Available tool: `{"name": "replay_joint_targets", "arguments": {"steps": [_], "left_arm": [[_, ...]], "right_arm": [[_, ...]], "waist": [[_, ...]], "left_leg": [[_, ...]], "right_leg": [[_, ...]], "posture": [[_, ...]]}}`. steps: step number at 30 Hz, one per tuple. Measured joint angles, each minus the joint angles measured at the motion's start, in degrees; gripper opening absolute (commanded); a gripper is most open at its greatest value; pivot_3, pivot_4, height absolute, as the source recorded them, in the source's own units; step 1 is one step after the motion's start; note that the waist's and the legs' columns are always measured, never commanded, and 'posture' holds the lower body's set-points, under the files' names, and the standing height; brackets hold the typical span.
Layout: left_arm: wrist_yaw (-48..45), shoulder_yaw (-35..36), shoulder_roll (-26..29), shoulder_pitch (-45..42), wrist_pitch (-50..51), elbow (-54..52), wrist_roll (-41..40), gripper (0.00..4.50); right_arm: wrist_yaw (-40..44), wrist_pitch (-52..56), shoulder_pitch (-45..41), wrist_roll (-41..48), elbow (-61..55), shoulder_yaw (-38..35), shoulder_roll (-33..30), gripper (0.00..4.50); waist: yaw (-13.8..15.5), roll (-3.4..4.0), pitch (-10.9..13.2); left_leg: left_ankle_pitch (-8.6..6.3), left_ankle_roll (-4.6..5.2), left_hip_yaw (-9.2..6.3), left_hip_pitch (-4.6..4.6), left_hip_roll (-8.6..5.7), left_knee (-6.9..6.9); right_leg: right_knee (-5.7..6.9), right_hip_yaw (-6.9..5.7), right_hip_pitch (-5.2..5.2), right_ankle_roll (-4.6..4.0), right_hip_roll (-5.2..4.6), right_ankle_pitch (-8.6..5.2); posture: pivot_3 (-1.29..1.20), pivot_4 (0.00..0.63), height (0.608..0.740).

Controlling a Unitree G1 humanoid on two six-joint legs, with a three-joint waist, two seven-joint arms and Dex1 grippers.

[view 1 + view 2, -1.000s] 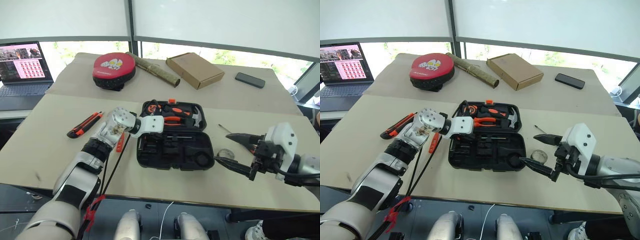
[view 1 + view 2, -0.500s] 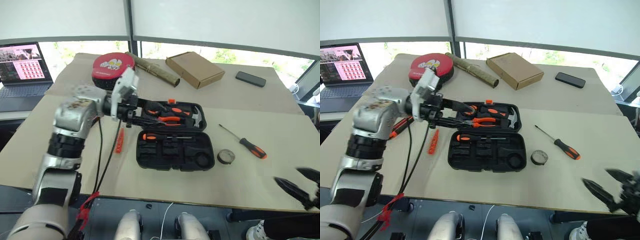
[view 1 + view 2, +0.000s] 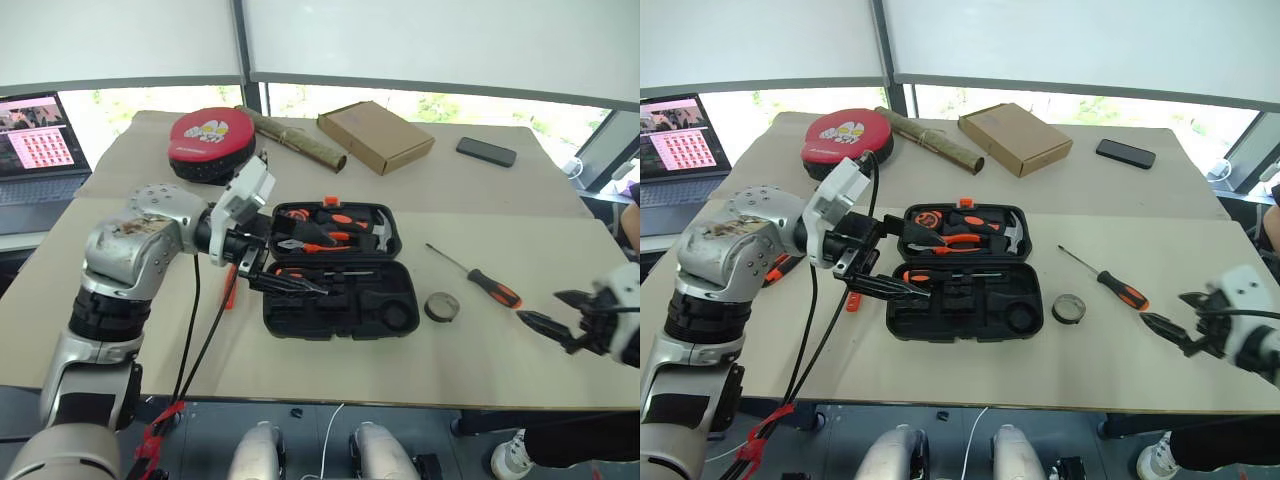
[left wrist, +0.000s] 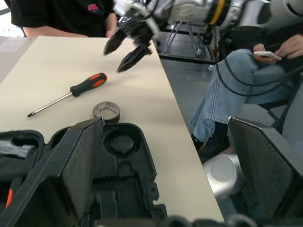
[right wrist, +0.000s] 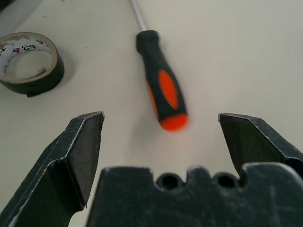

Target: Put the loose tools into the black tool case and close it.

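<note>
Since a second ago the left gripper (image 3: 290,268) has stayed over the case, where a short black-and-orange screwdriver (image 3: 300,272) still lies in a recess of the near half, shaft pointing right along the case's length. Its jaws stand spread wide and hold nothing, hovering over the case's left edge. Meanwhile the right gripper (image 3: 555,315) has swung away from the tape roll to the table's right edge, jaws also spread and empty.

Moulded of matte black plastic with rounded corners, the black tool case (image 3: 385,315) lies open and flat at mid-table, its long axis running left to right. The far half carries orange-handled pliers (image 3: 312,241) and a hammer (image 3: 382,232).

Right of the case lies the long-shafted screwdriver (image 3: 488,286), well apart from it: a thin bright metal shaft and a fat black handle with an orange inset, the tip toward the far left, the handle toward the near right, just ahead of the right gripper. Between it and the case sits the small dark tape roll (image 3: 441,306), a flat ring with a pale core.

Left of the case, a slim orange tester screwdriver (image 3: 230,290) lies on the smooth beige table (image 3: 330,370), its long axis running from near to far; the left arm partly hides it.
</note>
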Motion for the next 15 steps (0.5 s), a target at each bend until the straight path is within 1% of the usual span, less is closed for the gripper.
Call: {"name": "replay_joint_targets", "arguments": {"steps": [3,5,9,10,11,13,15], "left_arm": [[0.9,-0.1,0.3,0.5,-0.2,-0.8,0.0,4.49],[1.6,-0.1,0.4,0.6,-0.3,-1.1,0.0,4.49],[2.2,0.0,1.5,1.0,-0.1,-2.3,-0.6,4.50],[2.3,0.0,1.8,1.0,-0.1,-2.3,-0.6,4.50],[2.3,0.0,2.1,1.1,-0.1,-2.3,-0.6,4.50],[2.4,0.0,2.4,1.4,-0.1,-2.3,-0.6,4.50],[2.7,0.0,2.9,2.2,-0.1,-2.3,-0.6,4.50]], "right_arm": [[-0.9,-1.4,-6.3,-3.3,7.1,5.3,0.9,4.50],[-1.3,-1.9,-9.1,-4.5,10.3,7.0,1.9,4.50],[-1.5,-2.6,-13.2,-5.2,14.7,8.5,3.2,3.45],[-1.3,-2.7,-13.4,-5.2,14.9,8.6,3.4,3.06],[-1.2,-2.8,-13.5,-5.2,15.0,8.6,3.7,2.78],[-0.9,-3.2,-13.5,-5.0,15.0,8.6,4.2,2.09],[-0.8,-3.5,-13.2,-4.7,14.9,8.6,4.4,1.28]], "waist": [[0.4,0.01,0.0],[0.4,0.01,0.0],[0.1,0.00,0.0],[0.1,0.00,0.0],[0.1,0.00,0.0],[0.1,0.00,0.0],[0.1,0.00,0.0]], "left_leg": [[0.00,0.00,0.01,-0.04,-0.12,0.01],[0.00,0.00,0.01,-0.05,-0.15,0.01],[0.00,0.00,0.00,-0.01,-0.13,0.00],[0.00,0.00,0.00,0.00,-0.12,0.00],[0.00,0.00,0.00,0.00,-0.12,0.00],[0.00,0.00,0.01,0.00,-0.13,0.01],[0.00,0.00,0.01,0.01,-0.13,0.01]], "right_leg": [[0.00,0.01,-0.01,0.05,-0.10,-0.02],[-0.01,0.01,-0.01,0.07,-0.13,-0.01],[0.01,0.01,0.01,0.07,-0.11,-0.01],[0.01,0.01,0.01,0.07,-0.10,-0.01],[0.01,0.01,0.02,0.07,-0.10,-0.01],[0.01,0.01,0.04,0.08,-0.11,-0.01],[0.01,0.01,0.03,0.08,-0.12,-0.01]], "posture": [[0.00,0.150,0.740],[0.00,0.150,0.740],[0.00,0.150,0.740],[0.00,0.150,0.740],[0.00,0.150,0.740],[0.00,0.150,0.740],[0.00,0.150,0.740]]}}
